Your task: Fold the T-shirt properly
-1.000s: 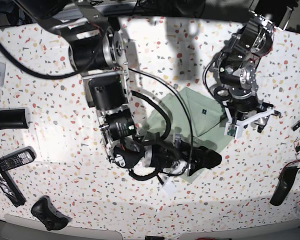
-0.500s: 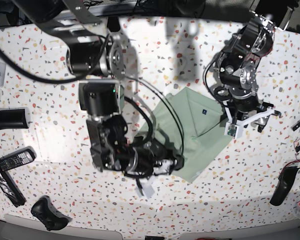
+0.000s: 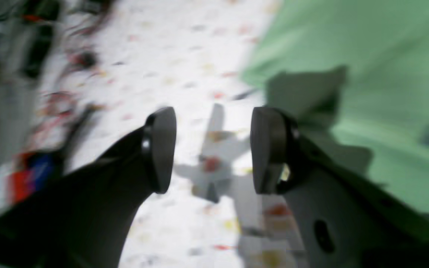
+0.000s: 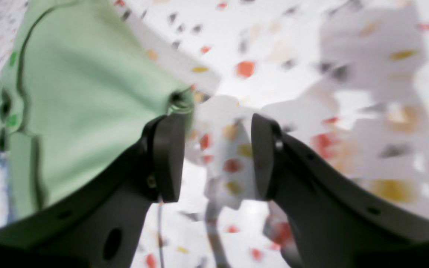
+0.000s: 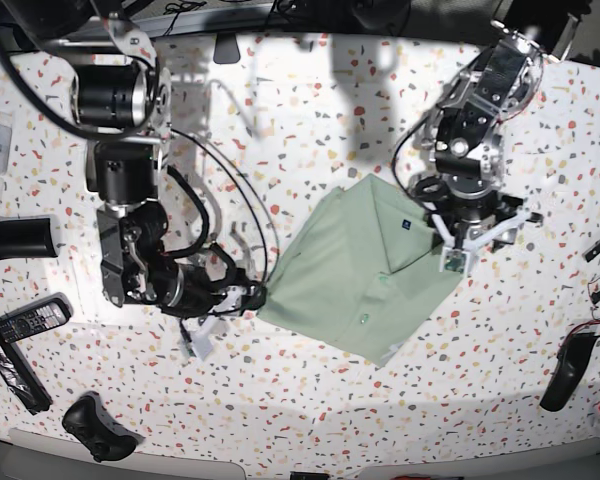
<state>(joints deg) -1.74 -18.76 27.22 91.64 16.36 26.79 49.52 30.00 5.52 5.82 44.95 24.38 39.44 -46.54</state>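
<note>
The T-shirt (image 5: 365, 270) lies folded into a compact, roughly square bundle at the centre of the base view, turned like a diamond on the speckled terrazzo table (image 5: 310, 130). Its collar and a small dark tag (image 5: 405, 225) sit toward the upper right of the bundle, and a small button (image 5: 363, 319) shows near the lower edge.

The right gripper (image 5: 252, 294) is at the left of the base view, low over the table just beside the left corner of the shirt. In the right wrist view its jaws stand apart with only speckled table between them; the shirt (image 4: 88, 93) fills the upper left of that frame, and one corner lies against the tip of the left-hand finger (image 4: 168, 156) without being pinched.

The left gripper (image 5: 475, 238) hangs at the right of the base view, over the upper right edge of the shirt. The left wrist view is blurred, yet its jaws are plainly spread with bare table between them, and green cloth (image 3: 367, 93) covers the right side of the frame.

A remote control (image 5: 25, 320) and a black game controller (image 5: 95, 425) lie at the lower left of the base view.
</note>
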